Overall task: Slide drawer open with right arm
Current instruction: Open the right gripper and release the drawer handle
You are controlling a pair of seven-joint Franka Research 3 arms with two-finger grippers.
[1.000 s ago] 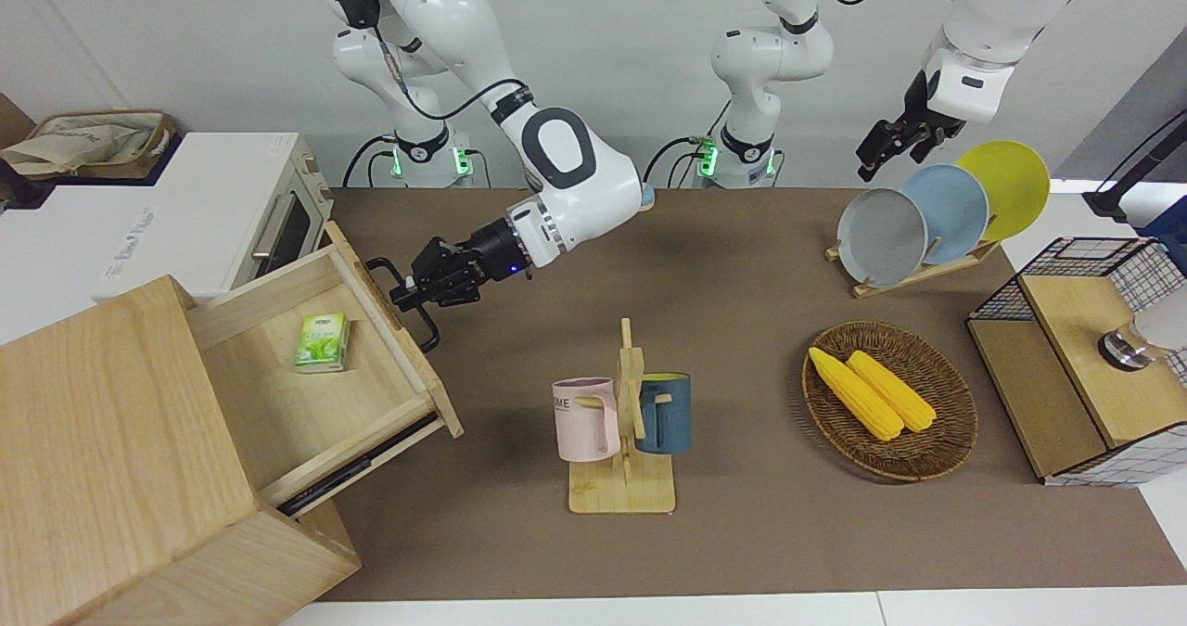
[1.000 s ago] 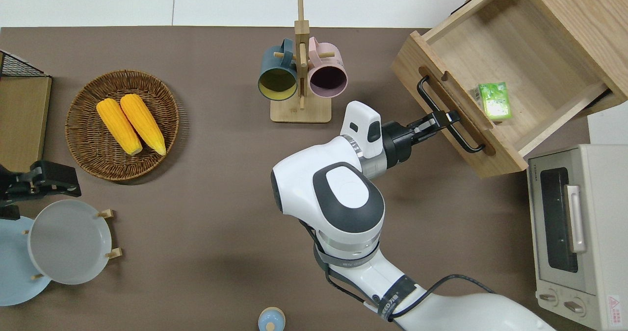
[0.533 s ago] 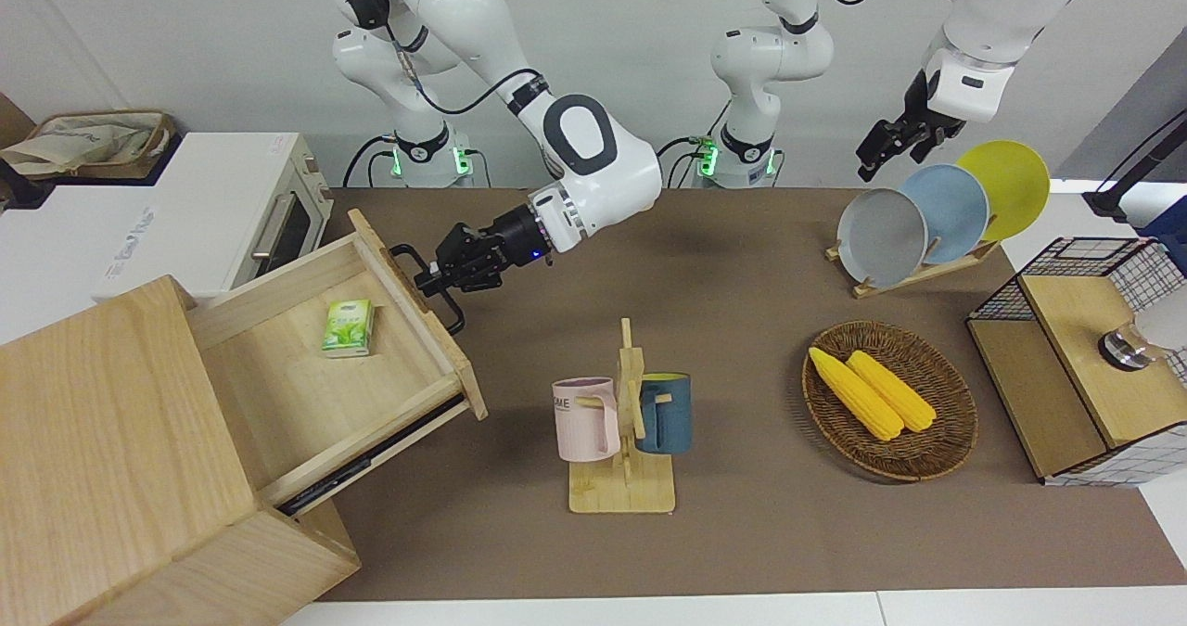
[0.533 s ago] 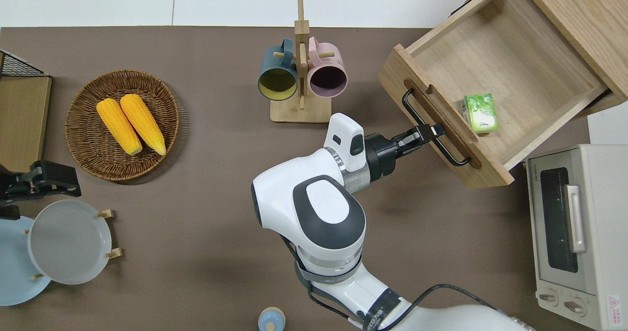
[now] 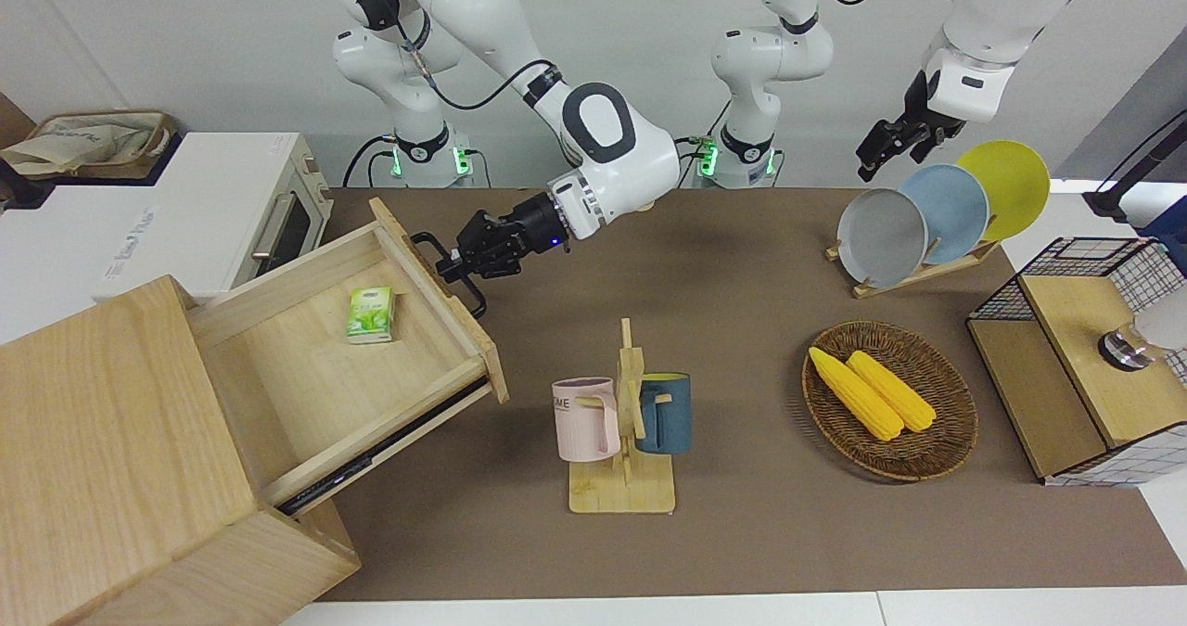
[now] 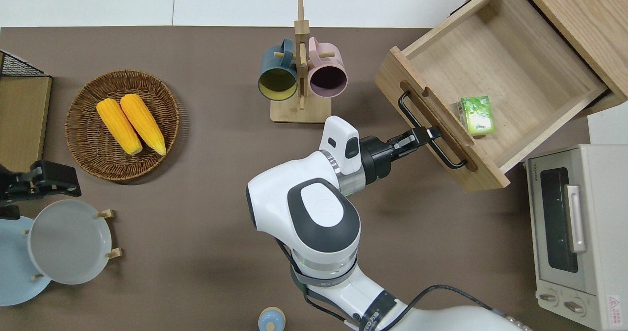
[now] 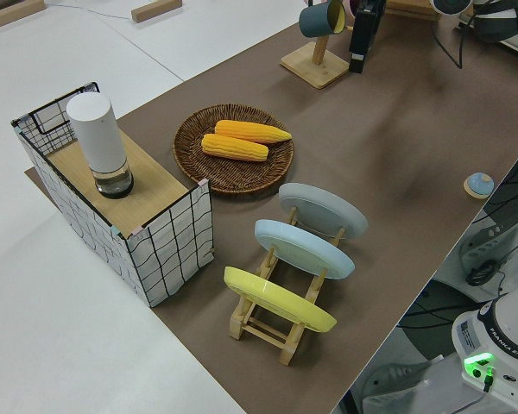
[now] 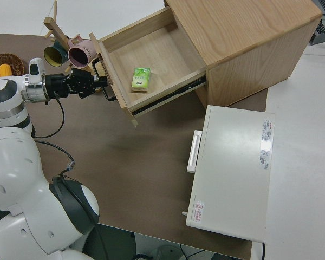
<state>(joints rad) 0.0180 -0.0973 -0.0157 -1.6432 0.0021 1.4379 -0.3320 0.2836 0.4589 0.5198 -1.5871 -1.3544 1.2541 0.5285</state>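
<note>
The pale-wood drawer (image 5: 306,376) stands pulled far out of the big light-wood cabinet (image 5: 102,440). It also shows in the overhead view (image 6: 510,61) and the right side view (image 8: 157,49). My right gripper (image 5: 461,264) is shut on the drawer's black bar handle (image 5: 475,303), near the bar's middle, as the overhead view (image 6: 429,134) and the right side view (image 8: 97,84) show. A small green carton (image 6: 476,115) lies in the drawer close to its front panel. My left arm is parked, its gripper (image 5: 876,158) empty.
A white toaster oven (image 6: 574,228) stands beside the cabinet, nearer to the robots. A mug rack (image 6: 299,71) with two mugs stands beside the open drawer front. A wicker basket (image 5: 955,440) with corn, a plate rack (image 5: 927,218) and a wire-mesh box (image 5: 1085,357) stand toward the left arm's end.
The right gripper has pulled the handle toward the left arm's end. The drawer has slid farther out of the cabinet, and the green carton has moved with it.
</note>
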